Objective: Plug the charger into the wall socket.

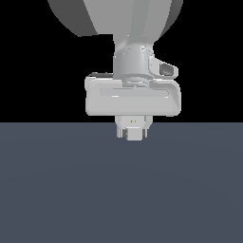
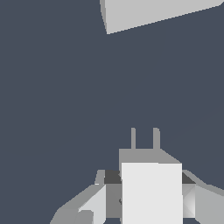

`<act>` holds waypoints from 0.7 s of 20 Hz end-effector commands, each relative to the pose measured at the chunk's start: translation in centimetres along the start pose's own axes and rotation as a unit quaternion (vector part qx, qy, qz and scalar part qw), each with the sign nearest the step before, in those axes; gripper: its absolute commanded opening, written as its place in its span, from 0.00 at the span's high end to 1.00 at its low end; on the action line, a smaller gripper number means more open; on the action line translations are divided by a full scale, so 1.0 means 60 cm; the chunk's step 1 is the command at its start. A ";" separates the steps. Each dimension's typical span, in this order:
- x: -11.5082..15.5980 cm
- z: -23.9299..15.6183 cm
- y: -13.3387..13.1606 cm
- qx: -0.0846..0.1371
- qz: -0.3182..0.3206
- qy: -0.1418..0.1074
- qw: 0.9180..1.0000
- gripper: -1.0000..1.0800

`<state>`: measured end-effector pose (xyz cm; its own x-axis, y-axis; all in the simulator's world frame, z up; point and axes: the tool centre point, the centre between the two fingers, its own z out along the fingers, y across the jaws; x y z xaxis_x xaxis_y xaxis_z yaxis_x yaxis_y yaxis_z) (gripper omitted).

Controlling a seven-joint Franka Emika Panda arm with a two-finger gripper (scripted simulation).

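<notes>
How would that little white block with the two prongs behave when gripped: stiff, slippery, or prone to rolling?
The charger probably stays stiff: it looks like a solid block. Its flat faces should suit the gripper and keep it from rolling. Slipperiness can't be judged.

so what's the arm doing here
The gripper is shut on the charger, a small white block whose two grey prongs point ahead. The wall socket shows as a white plate further on, with a clear gap of floor between it and the prongs, so the charger isn't plugged in yet.
</notes>
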<state>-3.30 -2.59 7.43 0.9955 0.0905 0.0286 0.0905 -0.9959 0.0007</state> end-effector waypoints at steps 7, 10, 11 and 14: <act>0.054 -0.025 0.047 0.002 -0.077 0.000 0.997 1.00; 0.070 -0.031 0.057 0.003 -0.097 0.000 0.995 1.00; 0.075 -0.033 0.060 0.003 -0.103 0.000 0.995 1.00; 0.086 -0.037 0.066 0.004 -0.116 0.000 0.993 1.00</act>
<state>1.75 -5.94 9.63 0.9527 0.3027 0.0280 0.3028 -0.9530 0.0002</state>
